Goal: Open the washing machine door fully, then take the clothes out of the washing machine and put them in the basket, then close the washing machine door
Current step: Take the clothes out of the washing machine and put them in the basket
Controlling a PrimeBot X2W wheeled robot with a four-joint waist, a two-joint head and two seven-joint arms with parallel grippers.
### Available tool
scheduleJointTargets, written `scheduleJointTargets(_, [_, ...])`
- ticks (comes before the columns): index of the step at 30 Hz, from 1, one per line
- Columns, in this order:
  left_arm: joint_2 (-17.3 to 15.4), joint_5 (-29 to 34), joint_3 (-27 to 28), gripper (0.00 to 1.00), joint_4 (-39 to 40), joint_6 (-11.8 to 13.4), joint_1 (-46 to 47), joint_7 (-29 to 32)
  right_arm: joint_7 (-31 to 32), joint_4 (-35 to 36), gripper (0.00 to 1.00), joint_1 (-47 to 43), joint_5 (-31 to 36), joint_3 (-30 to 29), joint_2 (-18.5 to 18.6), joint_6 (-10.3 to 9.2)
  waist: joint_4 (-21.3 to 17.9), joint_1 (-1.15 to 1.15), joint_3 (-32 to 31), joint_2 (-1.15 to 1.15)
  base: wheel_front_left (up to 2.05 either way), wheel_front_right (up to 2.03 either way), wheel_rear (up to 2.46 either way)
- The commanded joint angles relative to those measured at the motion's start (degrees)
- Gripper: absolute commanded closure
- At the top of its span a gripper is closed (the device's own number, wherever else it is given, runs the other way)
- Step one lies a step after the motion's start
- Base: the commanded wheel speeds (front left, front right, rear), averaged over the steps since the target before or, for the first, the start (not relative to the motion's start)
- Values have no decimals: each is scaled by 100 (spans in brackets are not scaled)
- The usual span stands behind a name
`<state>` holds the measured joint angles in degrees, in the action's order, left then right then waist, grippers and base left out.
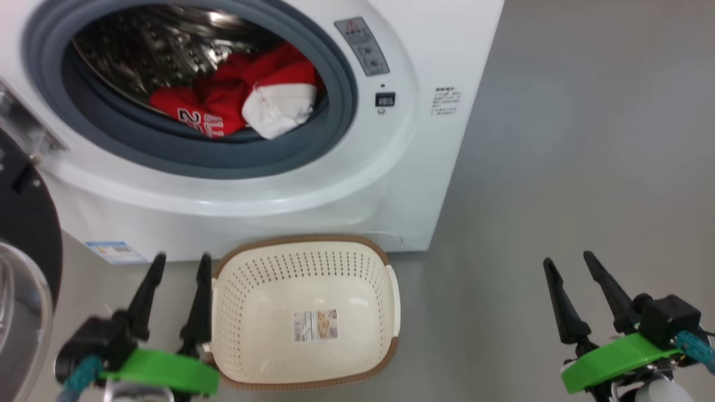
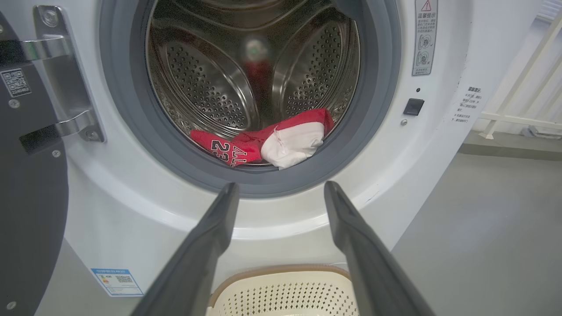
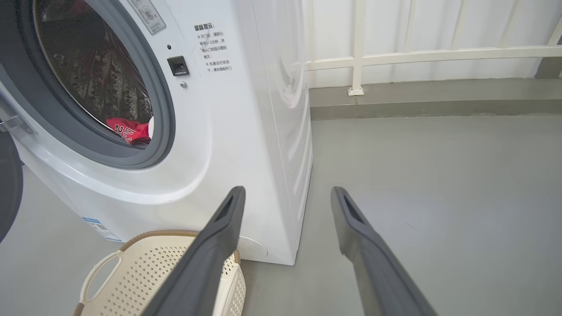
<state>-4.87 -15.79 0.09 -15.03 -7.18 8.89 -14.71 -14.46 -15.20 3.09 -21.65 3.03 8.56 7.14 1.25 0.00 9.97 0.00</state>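
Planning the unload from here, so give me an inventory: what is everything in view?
washing machine: one, white, straight ahead.
washing machine door: one, black rim, clear glass, swung open left.
clothes: one heap, red and white, drum's front lip.
basket: one, cream, brown rim, on floor before machine.
blue label: one, machine's lower left corner.
railing: one, white, beyond machine's right side.
left claw: one, dark, open, beside basket's left edge.
right claw: one, dark, open, above floor, right.

Right claw (image 3: 287,189) gapes wide beside the washing machine (image 3: 210,145).
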Motion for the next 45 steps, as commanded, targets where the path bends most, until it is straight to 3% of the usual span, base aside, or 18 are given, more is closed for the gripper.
scheduleJointTargets(1, [-157,-9,106,0,55,-31,355,-29,-54,148,0,191,-16,145,36,35,-33,0,269,0,0,0,0])
scheduleJointTargets(19, [-733,-249,-811,0,-1762,-31,3225,-29,-54,239,0,995,3,196,-146,35,-340,0,1590,0,0,0,0])
scheduleJointTargets(30, [-943,-1101,-1641,0,-3456,-31,5074,184,-54,280,0,1294,12,224,-206,35,-507,0,2137,0,0,0,0])
scheduleJointTargets(45, [-1266,-1861,-2412,0,-4593,-31,6285,694,-54,322,0,1471,11,336,-258,35,-716,0,2502,0,0,0,0])
